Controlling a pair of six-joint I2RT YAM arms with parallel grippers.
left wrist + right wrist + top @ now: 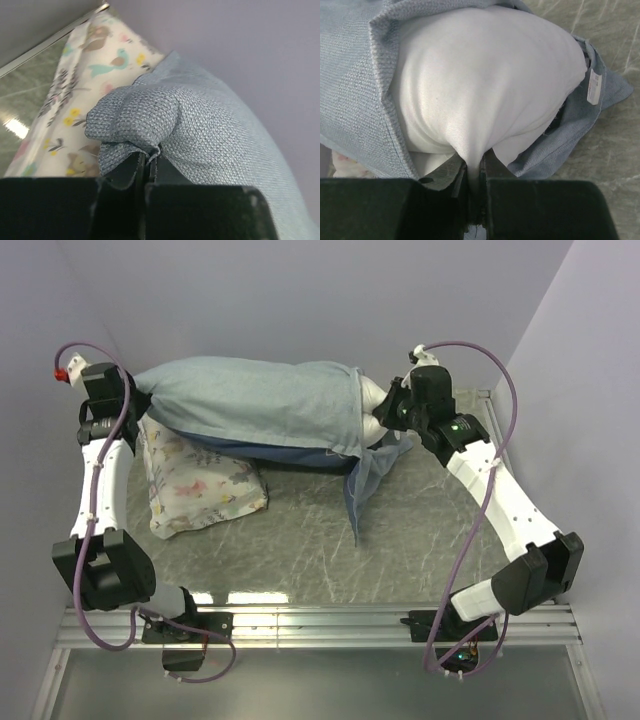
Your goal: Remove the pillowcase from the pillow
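Observation:
The pillowcase (255,400) is held up between my grippers over the back of the table, its pale blue-grey inner side out, navy showing along its lower edge. It still covers most of the plain white pillow (371,408), whose right end bulges out of the opening. My left gripper (105,390) is shut on the pillowcase's closed left end (150,125). My right gripper (388,410) is shut on a pinch of the white pillow (480,95), with the pillowcase's open hem (382,95) beside it and a flap with a white label (592,87) hanging right.
A smaller white pillow with a flower and bird print (200,485) lies under the pillowcase's left part, also in the left wrist view (75,75). The grey table (400,550) is walled at back and sides, with a metal rail (320,625) in front.

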